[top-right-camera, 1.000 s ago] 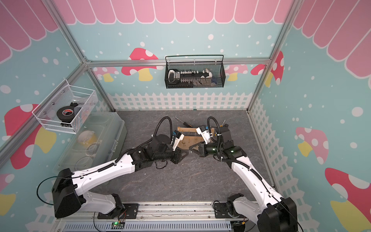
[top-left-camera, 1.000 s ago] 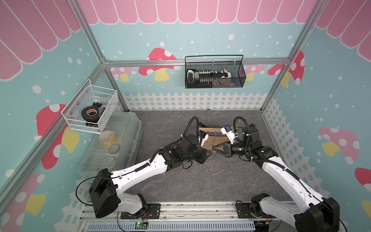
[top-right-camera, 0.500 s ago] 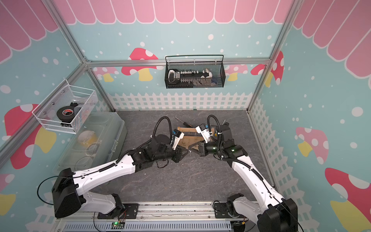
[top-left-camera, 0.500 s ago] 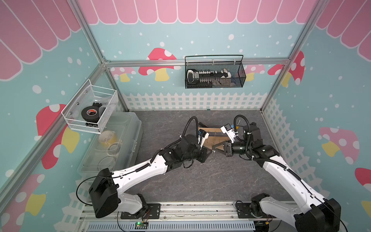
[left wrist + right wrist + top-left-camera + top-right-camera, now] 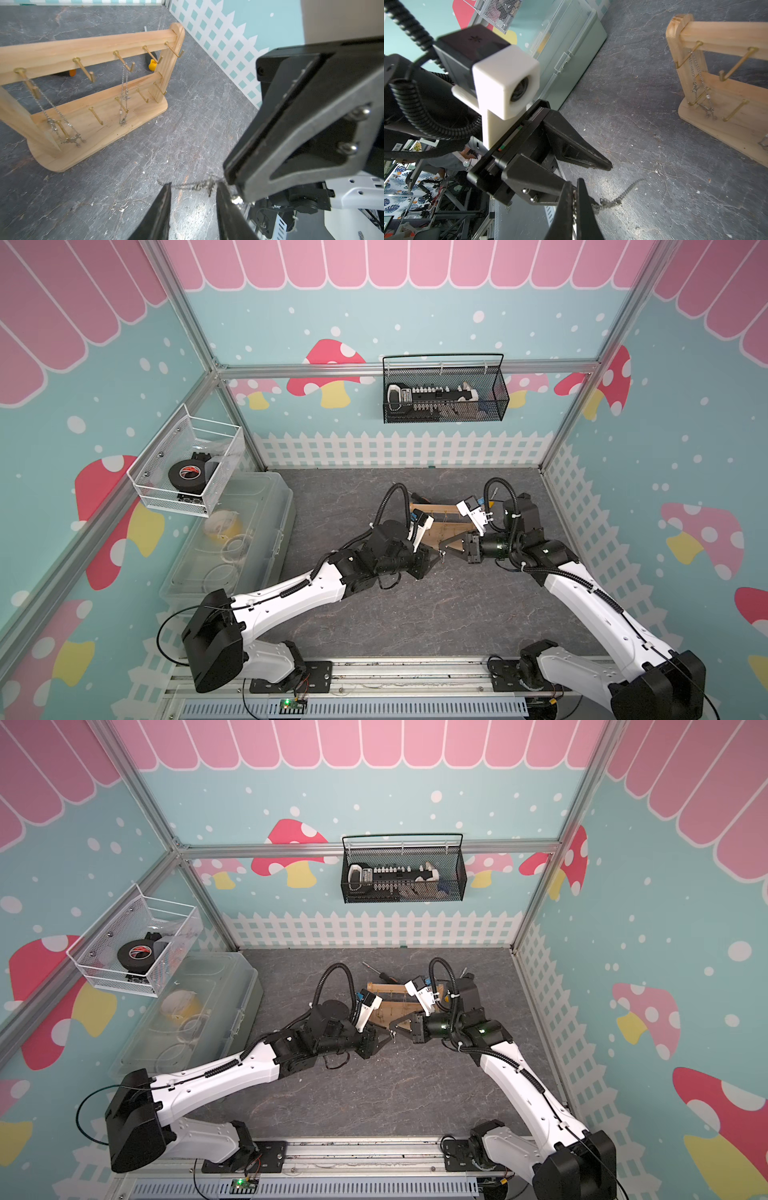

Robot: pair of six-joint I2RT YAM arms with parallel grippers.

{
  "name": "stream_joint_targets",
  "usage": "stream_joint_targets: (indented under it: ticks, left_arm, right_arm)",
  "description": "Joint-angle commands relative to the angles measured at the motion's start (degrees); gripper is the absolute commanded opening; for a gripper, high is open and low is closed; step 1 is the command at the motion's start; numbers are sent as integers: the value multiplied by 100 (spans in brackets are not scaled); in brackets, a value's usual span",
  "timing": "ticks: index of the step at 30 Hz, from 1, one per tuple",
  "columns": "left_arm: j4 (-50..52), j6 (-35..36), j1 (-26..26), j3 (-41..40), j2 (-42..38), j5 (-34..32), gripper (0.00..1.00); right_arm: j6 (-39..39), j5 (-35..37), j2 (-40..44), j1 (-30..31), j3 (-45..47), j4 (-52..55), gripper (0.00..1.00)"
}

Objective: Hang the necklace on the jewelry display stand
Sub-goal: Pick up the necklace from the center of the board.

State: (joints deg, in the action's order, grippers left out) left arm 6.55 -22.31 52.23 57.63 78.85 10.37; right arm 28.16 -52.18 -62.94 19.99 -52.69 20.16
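The necklace [image 5: 187,185], a thin silver chain, is held well above the grey floor [image 5: 124,187] in front of the jewelry display stand [image 5: 93,116]. My right gripper [image 5: 574,187] is shut on one end of it, and the rest trails off as a loose tail [image 5: 612,202]. My left gripper [image 5: 193,187] is open, tip to tip with the right one, and the chain runs across the gap between its fingers. In both top views the two grippers [image 5: 434,561] [image 5: 390,1031] meet just in front of the light-wood stand [image 5: 440,526] [image 5: 386,1011].
Two other chains [image 5: 123,91] [image 5: 62,126] hang from the stand's gold pegs. A screwdriver [image 5: 374,971] lies behind the stand. A clear plastic box [image 5: 232,543] stands at the left, with a white wire basket [image 5: 187,468] above it and a black basket [image 5: 444,393] on the back wall.
The left gripper's jaws have parted a little. Both arms have stayed almost where they were, with the right gripper still shut on the chain.
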Motion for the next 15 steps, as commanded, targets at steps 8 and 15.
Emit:
stream_joint_targets:
  ticks: [8, 15]
  left_arm:
    - [-93, 113, 24, -99, -266, 69, 36]
    - [-202, 106, 24, -37, -156, -56, 37]
  right_arm:
    - [23, -88, -29, 105, 23, -139, 0]
    - [121, -108, -4, 255, 68, -282, 0]
